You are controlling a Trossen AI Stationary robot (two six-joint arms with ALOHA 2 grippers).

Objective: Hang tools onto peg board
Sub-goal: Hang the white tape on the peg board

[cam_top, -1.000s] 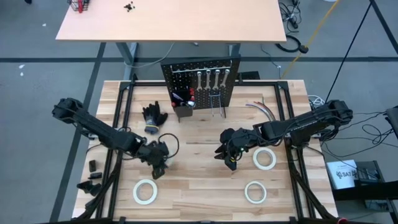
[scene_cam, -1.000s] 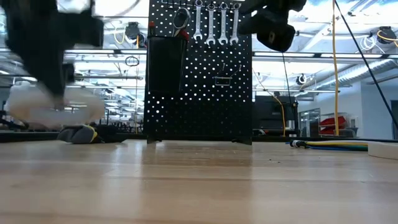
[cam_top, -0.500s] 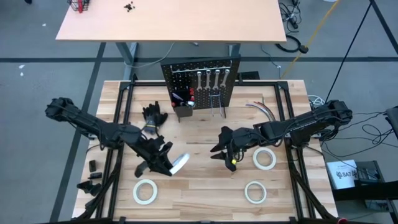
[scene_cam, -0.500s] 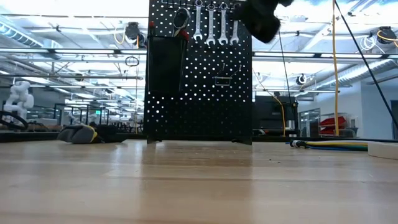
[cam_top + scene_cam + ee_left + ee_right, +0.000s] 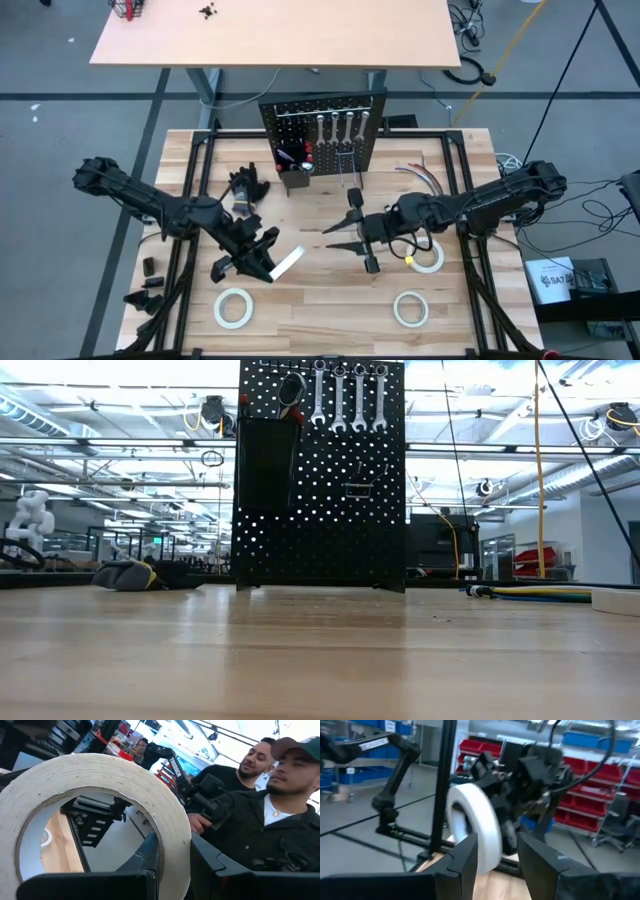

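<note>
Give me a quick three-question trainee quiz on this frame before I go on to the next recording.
1. Which gripper holds the lifted tape roll?
2. How many wrenches hang on the peg board? A. two B. four C. six
3. True or false: the peg board lies flat on its back.
Key: 1. the left gripper; 2. B; 3. false, it stands upright.

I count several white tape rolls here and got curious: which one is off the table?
The tape roll clamped in the left gripper, held on edge above the table. The other three rolls lie flat on the wood.
</note>
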